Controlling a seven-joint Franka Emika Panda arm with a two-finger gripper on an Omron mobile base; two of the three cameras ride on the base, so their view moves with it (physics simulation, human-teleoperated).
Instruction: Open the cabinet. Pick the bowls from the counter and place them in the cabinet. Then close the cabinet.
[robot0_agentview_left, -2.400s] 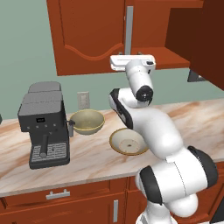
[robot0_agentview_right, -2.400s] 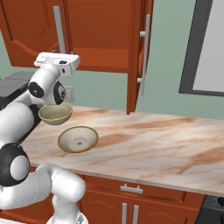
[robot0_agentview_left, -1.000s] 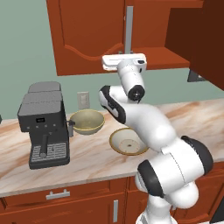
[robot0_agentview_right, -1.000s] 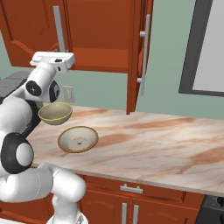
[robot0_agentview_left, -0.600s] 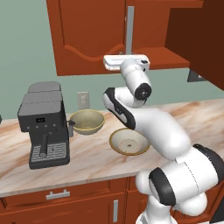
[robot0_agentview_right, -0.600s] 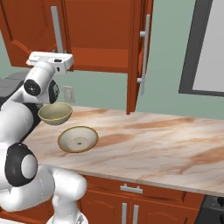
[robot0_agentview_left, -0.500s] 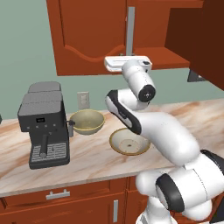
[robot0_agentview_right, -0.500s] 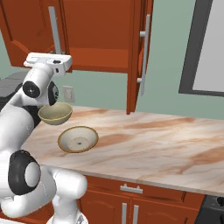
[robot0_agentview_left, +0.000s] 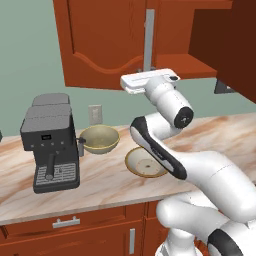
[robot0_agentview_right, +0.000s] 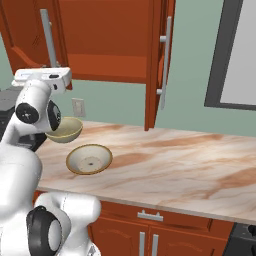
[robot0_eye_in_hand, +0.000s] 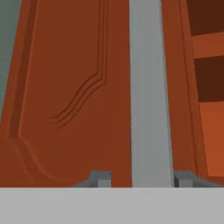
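Straddling the long silver bar handle (robot0_eye_in_hand: 148, 87) at twelve o'clock on the red-brown wooden cabinet's left door (robot0_eye_in_hand: 74, 87), the claw (robot0_eye_in_hand: 140, 178) sat part-open, not clamped. I'd squeeze first, then swing outward gently.

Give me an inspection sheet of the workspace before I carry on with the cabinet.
Surface: marble-patterned counter, bare to the right of the bowls.
Job's things: cabinet has its right door swung open and its left door partly open; the shelf inside is bare. Deep bowl and shallow bowl both sit on the counter, apart.
Clutter: dark coffee machine left of the deep bowl.
Grippers: claw is raised at the left door, its two tips either side of the silver bar handle; contact cannot be told.
Cables: nothing seen.
Surroundings: wall outlet, dark-framed window, drawers below the counter.
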